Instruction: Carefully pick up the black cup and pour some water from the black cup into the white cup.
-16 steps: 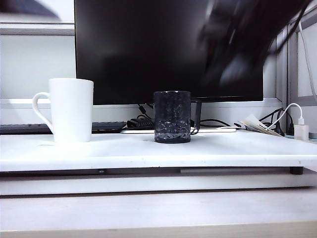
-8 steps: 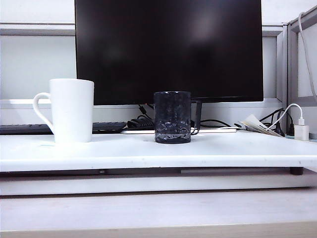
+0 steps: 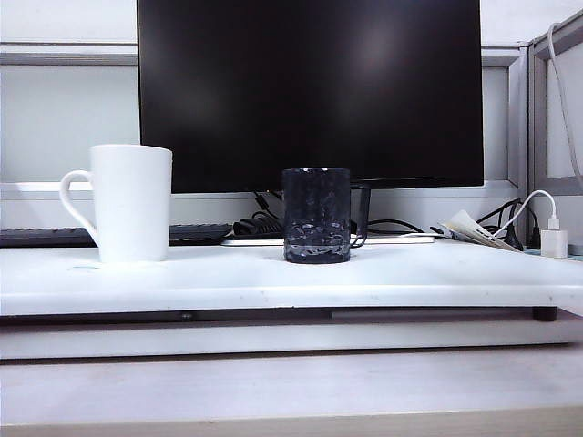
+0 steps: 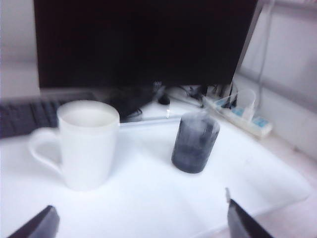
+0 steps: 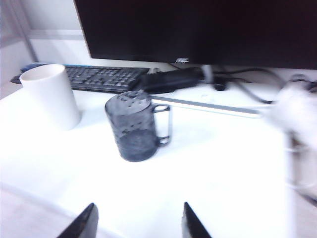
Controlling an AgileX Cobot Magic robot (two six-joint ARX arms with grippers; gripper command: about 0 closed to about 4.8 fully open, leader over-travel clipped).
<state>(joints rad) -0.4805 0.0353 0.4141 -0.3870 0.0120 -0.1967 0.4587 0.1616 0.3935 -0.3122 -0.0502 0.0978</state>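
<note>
Upright on the white bench (image 3: 273, 282) the black cup (image 3: 316, 215) is seen, its long axis vertical and its thin handle turned toward the right of the exterior view. Well apart to its left the taller white cup (image 3: 132, 202) is stood, handle pointing left. Bare bench is left between them and before both, up to the front edge. The left pincer (image 4: 141, 220) is held back above that edge, tips spread wide and empty. The right pincer (image 5: 138, 220) is likewise parted and empty.
</note>
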